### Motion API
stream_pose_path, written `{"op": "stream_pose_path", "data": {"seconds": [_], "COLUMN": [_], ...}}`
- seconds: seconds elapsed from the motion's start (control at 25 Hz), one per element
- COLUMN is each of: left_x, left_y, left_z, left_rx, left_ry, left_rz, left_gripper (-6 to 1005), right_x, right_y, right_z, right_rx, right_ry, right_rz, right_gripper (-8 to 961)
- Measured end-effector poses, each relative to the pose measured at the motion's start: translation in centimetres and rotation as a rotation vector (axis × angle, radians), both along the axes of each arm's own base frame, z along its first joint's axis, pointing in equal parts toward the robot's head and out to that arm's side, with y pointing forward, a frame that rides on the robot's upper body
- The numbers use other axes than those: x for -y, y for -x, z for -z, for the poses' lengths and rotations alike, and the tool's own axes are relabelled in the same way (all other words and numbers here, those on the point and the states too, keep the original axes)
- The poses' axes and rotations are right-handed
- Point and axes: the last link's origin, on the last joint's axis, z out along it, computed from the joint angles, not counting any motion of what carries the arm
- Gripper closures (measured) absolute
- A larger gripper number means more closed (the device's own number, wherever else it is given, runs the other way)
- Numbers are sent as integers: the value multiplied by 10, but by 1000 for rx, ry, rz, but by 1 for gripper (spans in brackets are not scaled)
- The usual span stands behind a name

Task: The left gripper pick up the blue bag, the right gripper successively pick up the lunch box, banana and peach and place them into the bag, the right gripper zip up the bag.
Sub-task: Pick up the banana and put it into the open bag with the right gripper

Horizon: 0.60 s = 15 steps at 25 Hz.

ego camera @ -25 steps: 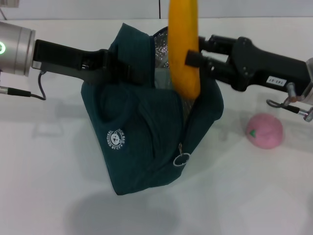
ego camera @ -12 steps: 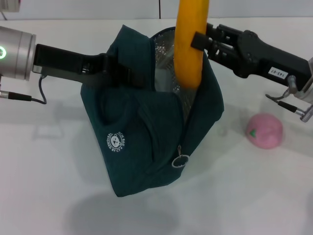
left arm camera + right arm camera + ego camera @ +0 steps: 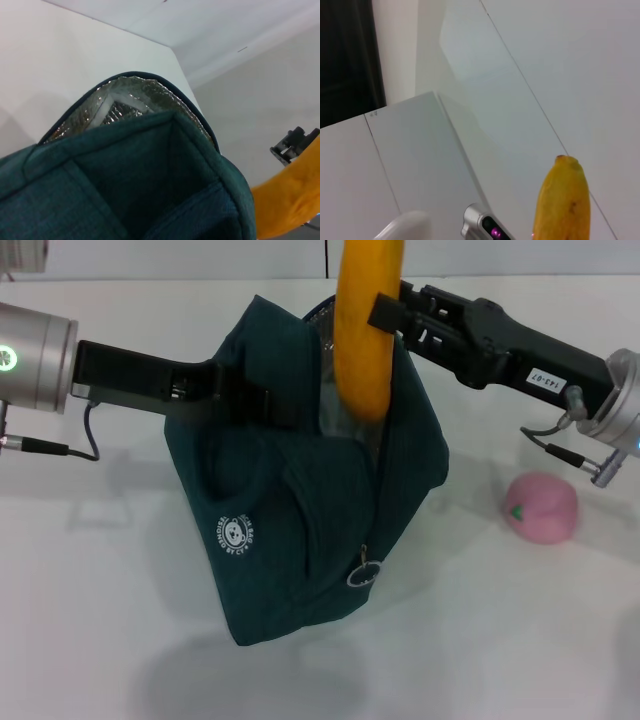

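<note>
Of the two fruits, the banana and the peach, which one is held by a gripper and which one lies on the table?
The banana is held upright by the right gripper over the blue bag. The peach lies alone on the table.

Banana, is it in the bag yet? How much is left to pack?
Not yet. The left hand holds the blue bag up by its edge, so that part looks done. The right hand grips the banana upright, its lower end at the bag's open top. The peach lies on the table, waiting. The lunch box isn't in sight, so I can't tell. Zipping comes last.
</note>
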Motion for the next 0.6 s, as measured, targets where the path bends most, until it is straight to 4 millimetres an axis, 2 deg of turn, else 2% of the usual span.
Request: {"op": "stream_pose_path", "data": {"seconds": [0.6], "left_x": [2], "left_y": [3], "left_z": [-1], "left_rx": [21], "left_ry": [-5], "left_rz": [-7], "left_gripper": [966], "right_x": [6], "right_y": [-8], "right_z": [10], "right_rx": [42], "right_ry": [76], "right_rz": [34], "right_gripper": [523]}}
